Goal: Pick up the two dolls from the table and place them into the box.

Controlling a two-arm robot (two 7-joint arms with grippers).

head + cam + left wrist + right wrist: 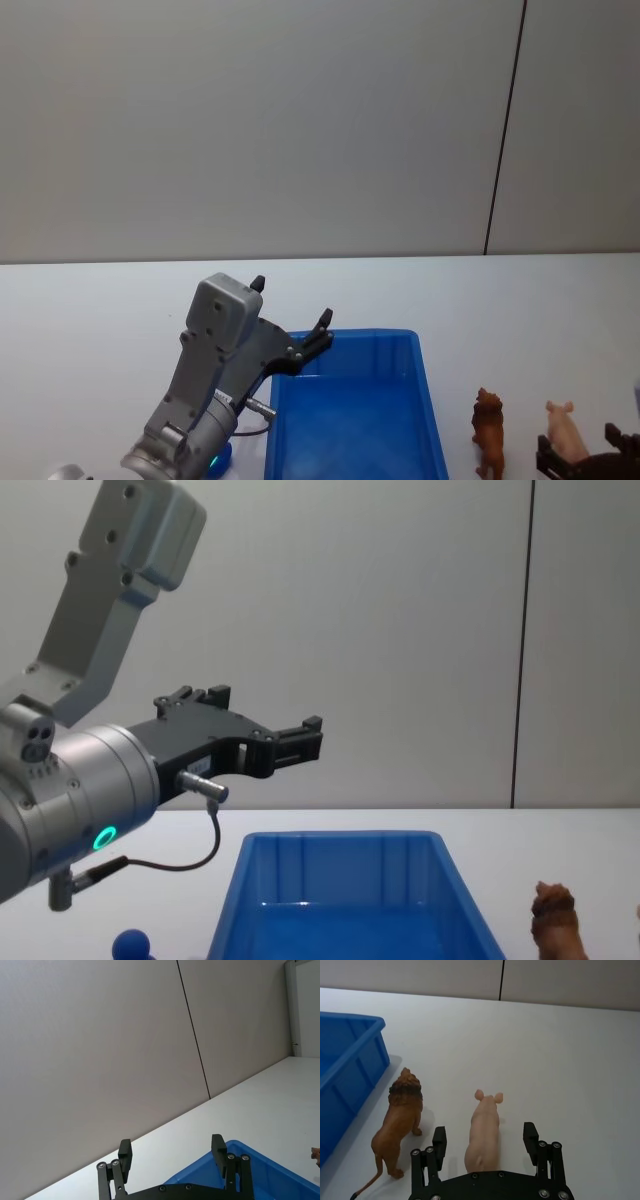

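The blue box [345,405] stands on the white table [90,310]. To its right stand two dolls: a reddish-brown lion [489,430] [400,1117] and a pale pink pig [563,428] [485,1127]. My right gripper [484,1137] [585,462] is open just behind the pig, one finger on each side of its hindquarters, with a gap on both sides. My left gripper [292,302] [171,1147] [255,715] hangs open and empty above the box's far-left corner [235,1157]. The lion's head [553,912] shows right of the box [340,900].
A small blue round-headed object [131,945] [222,458] lies on the table left of the box, under my left arm. Plain grey wall panels stand behind the table. Bare tabletop stretches beyond the dolls [560,1050].
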